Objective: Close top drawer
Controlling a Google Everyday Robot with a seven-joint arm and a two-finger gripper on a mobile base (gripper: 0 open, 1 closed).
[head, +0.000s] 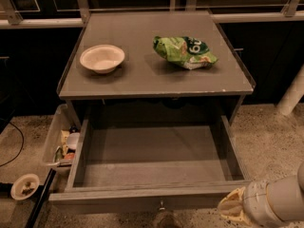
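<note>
The claw hangs low at the right, just beside the right end of the front panel of the top drawer; whether it is clenched or released I cannot tell. The drawer stands pulled far out from under the table, nothing inside it, with its small knob at the middle of the front. Being stiff wood and probably light, it should slide in under a flat push near the knob, while pressing at a corner might skew it.
</note>
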